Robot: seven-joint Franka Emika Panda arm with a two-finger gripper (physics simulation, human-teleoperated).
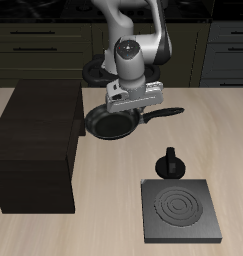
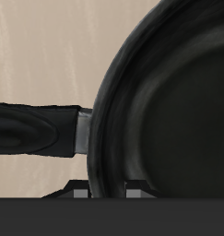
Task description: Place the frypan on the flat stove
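Observation:
The frypan (image 1: 109, 125) is a glossy black round pan beside the dark cabinet, its long handle (image 1: 163, 113) pointing away from the cabinet. My gripper (image 1: 131, 110) is directly over the pan's rim, close to where the handle joins. In the wrist view the rim (image 2: 102, 157) runs between my two fingertips (image 2: 79, 190), which stand close together on either side of it, with the handle (image 2: 35, 129) beside them. I cannot tell whether the pan rests on the table or hangs just above it. The flat stove (image 1: 180, 210) lies near the table's front edge, apart from the pan.
A big dark box-shaped cabinet (image 1: 38, 140) stands right beside the pan. A small black control knob (image 1: 170, 163) sits just behind the stove, between it and the pan. Dark kitchen counters line the back.

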